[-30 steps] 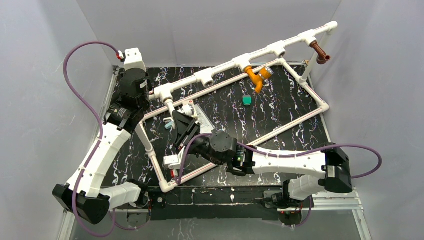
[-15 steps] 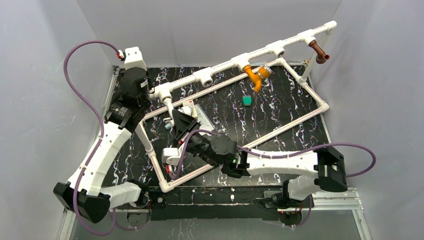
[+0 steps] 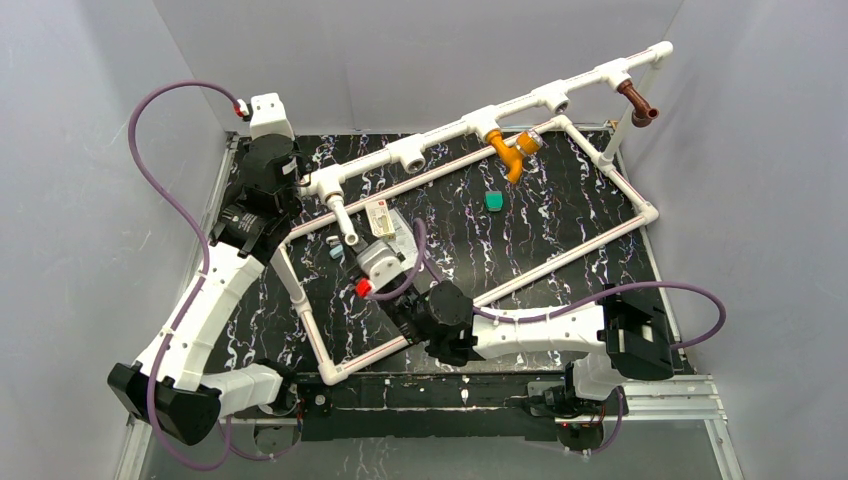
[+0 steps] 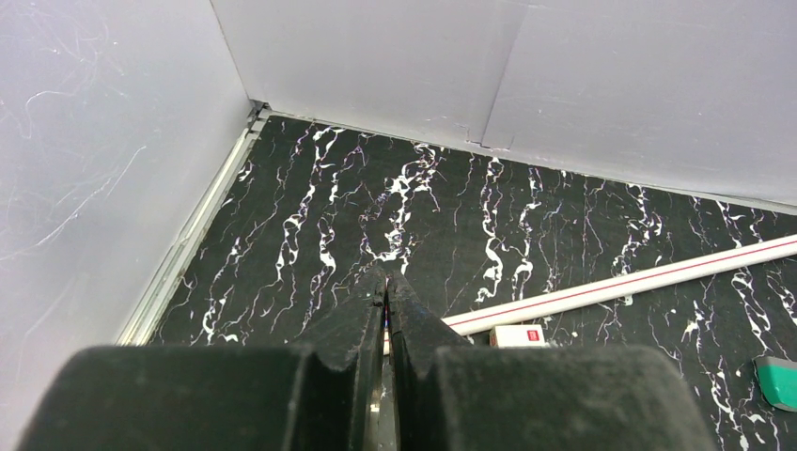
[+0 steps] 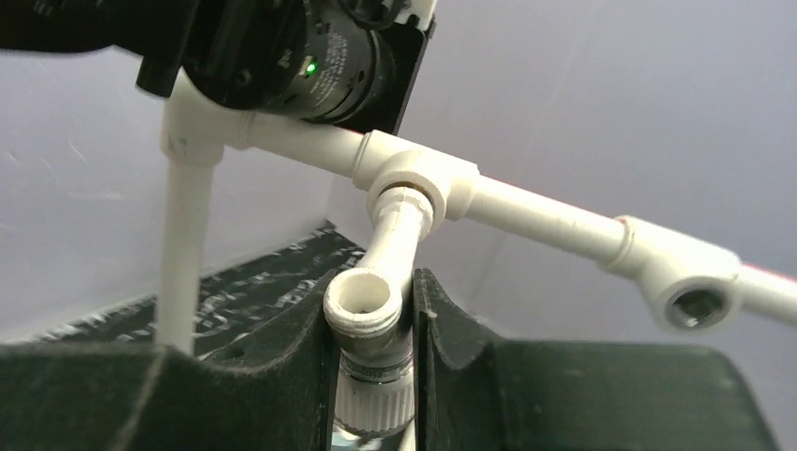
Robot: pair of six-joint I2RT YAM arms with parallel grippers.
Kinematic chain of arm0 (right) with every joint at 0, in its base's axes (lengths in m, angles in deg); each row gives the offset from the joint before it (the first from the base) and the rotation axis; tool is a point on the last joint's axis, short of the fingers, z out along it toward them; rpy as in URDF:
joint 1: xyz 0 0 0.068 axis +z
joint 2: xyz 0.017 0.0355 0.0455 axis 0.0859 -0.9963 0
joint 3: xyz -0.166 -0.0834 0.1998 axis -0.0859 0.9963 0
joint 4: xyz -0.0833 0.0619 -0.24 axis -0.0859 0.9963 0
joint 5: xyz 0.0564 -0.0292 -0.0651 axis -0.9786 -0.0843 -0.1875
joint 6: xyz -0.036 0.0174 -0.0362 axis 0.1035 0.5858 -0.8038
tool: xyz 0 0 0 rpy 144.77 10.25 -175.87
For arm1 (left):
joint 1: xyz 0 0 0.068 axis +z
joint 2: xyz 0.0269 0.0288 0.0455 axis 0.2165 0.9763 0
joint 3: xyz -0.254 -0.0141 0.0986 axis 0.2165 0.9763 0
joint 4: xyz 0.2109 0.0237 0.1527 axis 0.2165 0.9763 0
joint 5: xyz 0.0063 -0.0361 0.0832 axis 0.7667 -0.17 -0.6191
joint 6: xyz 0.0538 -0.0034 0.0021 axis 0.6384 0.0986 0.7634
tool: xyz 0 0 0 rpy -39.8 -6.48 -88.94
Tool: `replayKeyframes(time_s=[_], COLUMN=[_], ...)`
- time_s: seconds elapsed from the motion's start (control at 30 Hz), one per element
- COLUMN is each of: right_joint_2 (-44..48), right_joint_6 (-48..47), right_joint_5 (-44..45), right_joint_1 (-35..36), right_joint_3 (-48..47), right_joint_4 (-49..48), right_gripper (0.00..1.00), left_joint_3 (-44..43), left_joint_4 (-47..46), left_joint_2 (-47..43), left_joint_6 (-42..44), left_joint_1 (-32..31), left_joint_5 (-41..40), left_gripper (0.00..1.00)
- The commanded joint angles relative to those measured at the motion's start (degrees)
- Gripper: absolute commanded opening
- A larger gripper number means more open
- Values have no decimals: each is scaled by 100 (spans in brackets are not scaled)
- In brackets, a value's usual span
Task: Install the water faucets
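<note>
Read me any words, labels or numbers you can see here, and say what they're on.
None can be read.
White tag with a red patch on the table: print too small.
Pipe frame: a red line along it, no legible letters.
White faucet in the right gripper: no marking shows.

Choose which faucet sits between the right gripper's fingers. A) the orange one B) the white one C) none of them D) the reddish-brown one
B: the right wrist view shows the right gripper closed on the white faucet, which hangs from a T-fitting of the pipe frame. The orange faucet and the reddish-brown faucet sit further along the frame, with no gripper near them.
</note>
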Motion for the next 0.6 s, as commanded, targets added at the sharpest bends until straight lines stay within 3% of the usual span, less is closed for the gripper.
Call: replayKeyframes(time_s=[0.0, 0.23, 0.57], right_joint_2=[24, 190, 561], right_joint_6=[3111, 5335, 8812], right_joint_5=[360, 402, 1011], right_joint_1=[26, 20, 15], right_joint_3=[-213, -3, 104], right_joint_4=[-786, -1321, -683], right_gripper=[1, 1, 1], left_joint_3=[836, 811, 787], left_joint_4=[2300, 2336, 2368], left_joint_2=[553, 601, 641], left_joint_6=[-74, -77, -76], left_joint_1=[-310, -310, -310], left_joint_5=[614, 607, 569], left_gripper=[4, 4, 3])
